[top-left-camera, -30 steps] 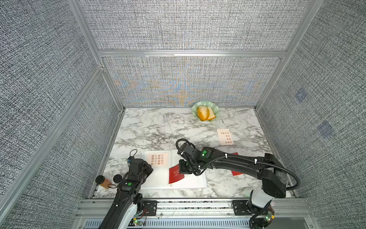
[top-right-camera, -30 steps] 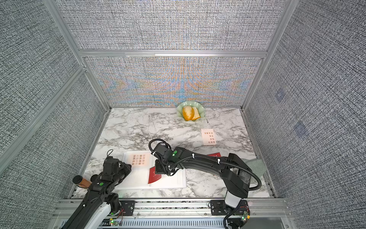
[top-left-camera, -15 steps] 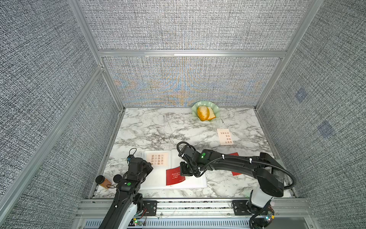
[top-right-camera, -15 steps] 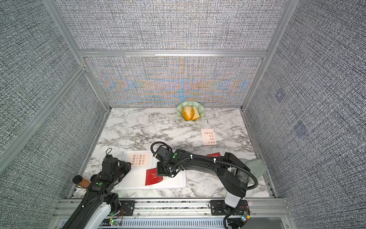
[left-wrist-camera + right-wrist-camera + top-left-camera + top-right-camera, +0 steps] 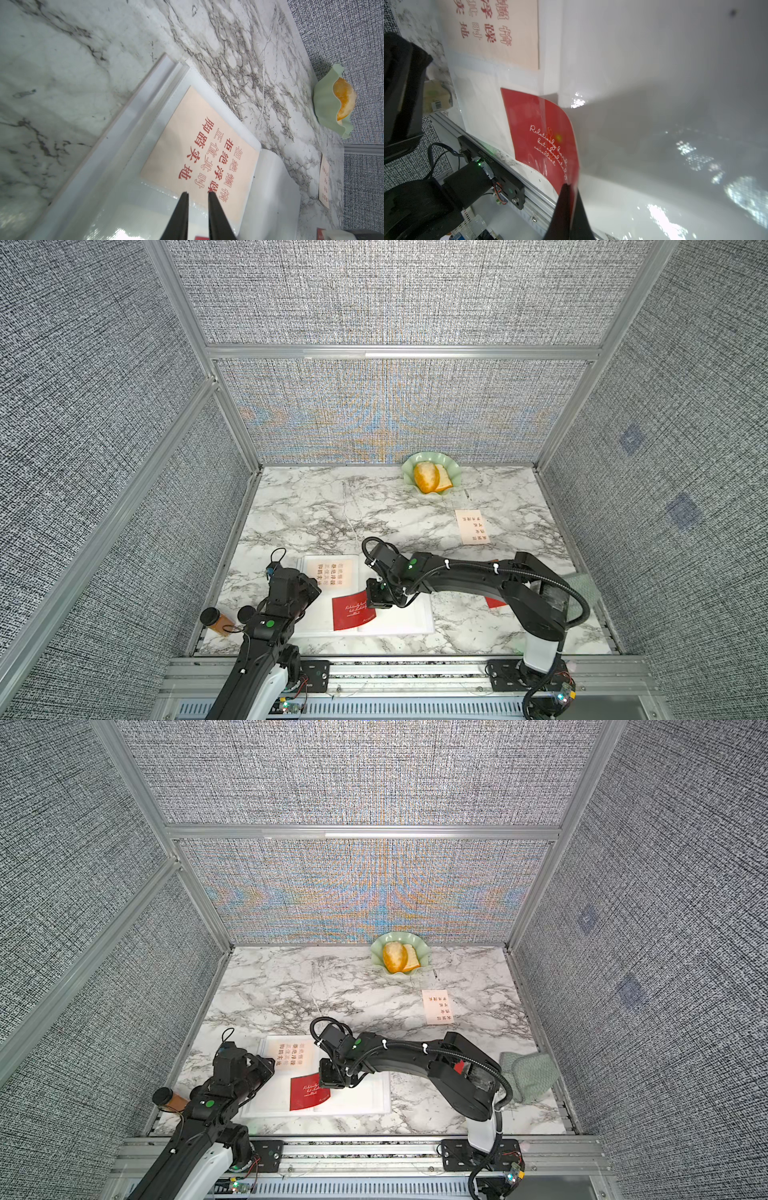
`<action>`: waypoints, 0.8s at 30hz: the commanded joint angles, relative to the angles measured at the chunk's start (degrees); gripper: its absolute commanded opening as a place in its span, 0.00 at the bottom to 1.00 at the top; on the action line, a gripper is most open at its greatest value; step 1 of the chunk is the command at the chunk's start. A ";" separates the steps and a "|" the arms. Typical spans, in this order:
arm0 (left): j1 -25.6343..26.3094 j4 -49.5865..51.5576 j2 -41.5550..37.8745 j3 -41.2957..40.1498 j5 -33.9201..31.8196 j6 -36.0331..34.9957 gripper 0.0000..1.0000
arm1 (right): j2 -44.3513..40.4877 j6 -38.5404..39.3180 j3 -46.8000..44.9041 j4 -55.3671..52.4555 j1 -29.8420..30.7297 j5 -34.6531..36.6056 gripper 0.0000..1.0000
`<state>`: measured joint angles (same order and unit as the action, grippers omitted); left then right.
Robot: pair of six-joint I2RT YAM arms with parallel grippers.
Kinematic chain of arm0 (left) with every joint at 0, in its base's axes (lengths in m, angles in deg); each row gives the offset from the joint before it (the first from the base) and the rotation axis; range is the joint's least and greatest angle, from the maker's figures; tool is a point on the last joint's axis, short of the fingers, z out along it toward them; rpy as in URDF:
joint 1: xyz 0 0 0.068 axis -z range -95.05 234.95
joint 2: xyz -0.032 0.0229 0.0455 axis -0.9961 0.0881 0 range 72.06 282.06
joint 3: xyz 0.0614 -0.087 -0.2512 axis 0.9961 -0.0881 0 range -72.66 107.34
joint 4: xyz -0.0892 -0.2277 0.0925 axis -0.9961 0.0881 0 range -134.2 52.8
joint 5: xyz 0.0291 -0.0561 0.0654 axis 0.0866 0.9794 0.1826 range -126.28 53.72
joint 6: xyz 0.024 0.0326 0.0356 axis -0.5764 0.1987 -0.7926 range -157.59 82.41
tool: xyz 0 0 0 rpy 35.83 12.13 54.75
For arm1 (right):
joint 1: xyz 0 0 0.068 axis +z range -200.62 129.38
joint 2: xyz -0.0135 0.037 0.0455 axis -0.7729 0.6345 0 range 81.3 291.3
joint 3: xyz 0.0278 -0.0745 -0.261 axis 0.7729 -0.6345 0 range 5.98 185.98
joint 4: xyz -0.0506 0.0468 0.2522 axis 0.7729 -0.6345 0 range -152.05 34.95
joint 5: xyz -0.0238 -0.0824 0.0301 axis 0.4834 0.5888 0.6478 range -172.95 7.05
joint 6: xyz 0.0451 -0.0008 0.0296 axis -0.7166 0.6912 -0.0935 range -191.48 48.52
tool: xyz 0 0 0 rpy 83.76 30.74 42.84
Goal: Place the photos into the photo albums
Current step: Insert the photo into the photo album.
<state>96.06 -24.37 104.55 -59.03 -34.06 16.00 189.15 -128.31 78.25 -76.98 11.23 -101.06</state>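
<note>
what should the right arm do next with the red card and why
Probably slide the red card a little farther into the clear pocket of the open album, beside the cream card. The right gripper is shut on its near edge, the card bows, and only its far part seems inside; the left gripper, jaws slightly apart, rests by that pocket.

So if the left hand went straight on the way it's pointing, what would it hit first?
Most likely the cream card with red Chinese characters, lying in the open white photo album ahead of the left hand; depth is hard to judge.
</note>
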 commanded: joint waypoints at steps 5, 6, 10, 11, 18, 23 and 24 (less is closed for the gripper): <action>-0.03 0.17 -1.29 -0.47 -0.38 -1.08 0.21 | -1.74 0.48 -1.36 -0.70 -0.15 -1.13 0.19; -0.04 -0.04 -1.24 -0.69 -0.46 -1.09 0.21 | -2.14 0.74 -1.51 -1.45 -0.18 -0.61 0.21; -0.04 -0.98 -0.44 -0.96 0.02 -0.94 0.21 | -3.49 2.04 -1.78 -4.79 -0.15 1.28 0.25; -0.04 -1.16 -0.18 -0.92 0.13 -0.85 0.21 | -3.53 2.14 -1.85 -5.16 -0.06 1.45 0.25; -0.02 -1.30 0.48 -0.62 0.20 -1.01 0.21 | -2.82 3.10 -0.47 -8.04 0.98 2.75 0.26; -0.04 -1.07 -0.22 -0.96 0.15 -0.96 0.21 | -2.23 4.11 0.84 -10.83 1.79 4.40 0.26; -0.04 -1.18 -0.28 -1.12 0.24 -0.89 0.21 | -2.10 4.10 1.01 -10.64 1.89 4.17 0.25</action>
<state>96.06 -24.76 104.42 -59.93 -34.15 15.36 186.84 -124.88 78.66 -85.37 12.80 -98.28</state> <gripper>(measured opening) 0.210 0.256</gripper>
